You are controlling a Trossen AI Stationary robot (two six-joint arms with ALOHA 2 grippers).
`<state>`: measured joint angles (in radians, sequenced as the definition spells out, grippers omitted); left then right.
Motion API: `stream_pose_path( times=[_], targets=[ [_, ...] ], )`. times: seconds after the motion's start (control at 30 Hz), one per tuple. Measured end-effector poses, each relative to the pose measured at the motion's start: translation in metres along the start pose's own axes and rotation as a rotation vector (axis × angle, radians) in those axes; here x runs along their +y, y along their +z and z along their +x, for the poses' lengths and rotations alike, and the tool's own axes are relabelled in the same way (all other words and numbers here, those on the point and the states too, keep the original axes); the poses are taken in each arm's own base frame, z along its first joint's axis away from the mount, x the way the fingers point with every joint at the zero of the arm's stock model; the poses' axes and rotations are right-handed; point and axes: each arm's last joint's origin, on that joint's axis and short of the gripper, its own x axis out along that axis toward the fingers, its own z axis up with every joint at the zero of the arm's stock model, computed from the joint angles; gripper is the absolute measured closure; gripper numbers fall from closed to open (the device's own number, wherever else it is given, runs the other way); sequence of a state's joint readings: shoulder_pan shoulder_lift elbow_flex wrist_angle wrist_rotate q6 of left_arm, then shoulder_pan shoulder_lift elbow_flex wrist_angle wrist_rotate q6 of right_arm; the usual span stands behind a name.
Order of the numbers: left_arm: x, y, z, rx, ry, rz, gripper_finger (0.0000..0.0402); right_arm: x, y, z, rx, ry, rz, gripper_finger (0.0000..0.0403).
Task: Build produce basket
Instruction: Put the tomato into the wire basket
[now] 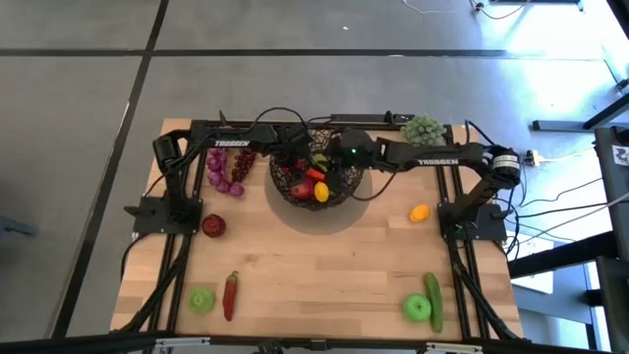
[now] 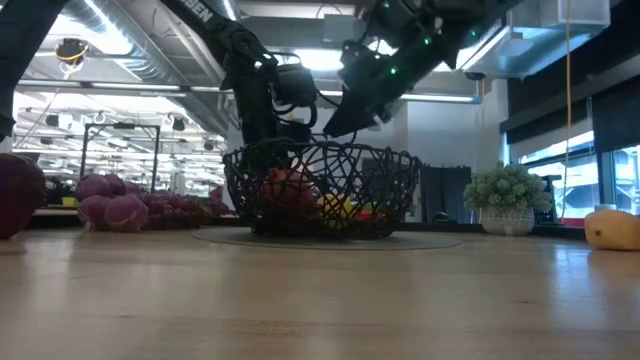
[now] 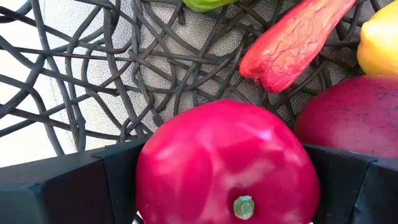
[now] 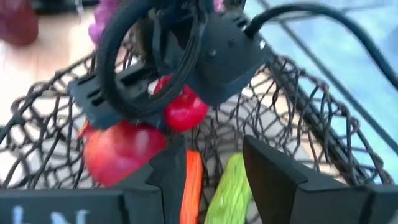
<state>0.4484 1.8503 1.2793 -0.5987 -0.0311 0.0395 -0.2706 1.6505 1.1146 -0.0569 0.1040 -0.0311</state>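
Observation:
The dark woven-wire basket [image 1: 283, 187] stands at the table's far middle, with a red apple [image 3: 357, 115], an orange-red carrot [image 3: 298, 40], a lemon [image 3: 380, 37] and a green cucumber [image 4: 230, 186] lying in it. My left gripper [image 1: 298, 162] reaches into it from the left, shut on another red apple [image 3: 227, 162]. My right gripper [image 1: 336, 165] hangs open over the basket's right side, above its rim [image 2: 400, 165], touching nothing. Still on the table are purple grapes [image 1: 226, 169], a red apple [image 1: 213, 225], a lemon [image 1: 420, 211], a chilli [image 1: 230, 295], two green apples and a cucumber [image 1: 433, 295]. My left gripper pinches the red apple by its two sides [image 3: 146, 180] between the two fingers [image 3: 74, 186], stem end [image 3: 244, 206] toward the wrist. It comes from above, slanting down into the basket. The apple [image 4: 183, 112] sits inside the basket's wall, just over the other red apple [image 4: 121, 149].
A pale green bumpy cluster [image 1: 423, 128] sits on the far edge, right of the basket. The two arms stand close together over the basket. Both arm frames run along the table's left and right sides. Bare wood lies between basket and near edge.

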Motion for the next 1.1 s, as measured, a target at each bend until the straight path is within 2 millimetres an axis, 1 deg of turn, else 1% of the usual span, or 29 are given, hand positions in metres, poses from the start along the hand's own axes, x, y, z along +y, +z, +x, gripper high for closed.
stream_pose_path(
  times=[0.13,0.27,0.33,0.47,0.57,0.67,0.8,0.87,0.93,1.1],
  targets=[
    [0.0,0.0,0.0,0.0,0.0,0.0,0.0088,-0.01,-0.021,0.007,-0.056,-0.026,0.05,0.0248],
    [-0.001,0.001,0.0,-0.006,0.0,0.008,0.0088,-0.019,-0.034,0.011,-0.131,-0.056,0.051,0.0248],
    [-0.004,0.001,0.0,-0.011,-0.004,0.048,0.0088,-0.023,-0.041,0.014,-0.155,-0.06,0.052,0.0248],
    [-0.01,0.002,0.0,-0.018,-0.016,0.118,0.0088,-0.028,-0.044,0.022,-0.217,-0.009,0.058,0.0248],
    [-0.014,0.002,-0.001,-0.02,-0.025,0.182,0.0088,-0.027,-0.051,0.034,-0.203,0.058,0.05,0.0248],
    [-0.015,0.002,-0.001,-0.022,-0.028,0.191,0.0088,-0.025,-0.049,0.045,-0.205,0.105,0.044,0.0248],
    [-0.015,0.002,-0.001,-0.022,-0.029,0.212,0.0088,-0.021,-0.047,0.06,-0.205,0.21,0.006,0.0248],
    [-0.015,0.002,-0.001,-0.022,-0.029,0.216,0.0088,-0.019,-0.04,0.065,-0.226,0.246,-0.021,0.0248],
    [-0.015,0.002,-0.001,-0.024,-0.029,0.216,0.0088,-0.018,-0.036,0.07,-0.234,0.257,-0.027,0.0248],
    [-0.014,0.002,-0.001,-0.023,-0.027,0.216,0.0088,-0.014,-0.033,0.081,-0.227,0.264,-0.031,0.0248]
  ],
)
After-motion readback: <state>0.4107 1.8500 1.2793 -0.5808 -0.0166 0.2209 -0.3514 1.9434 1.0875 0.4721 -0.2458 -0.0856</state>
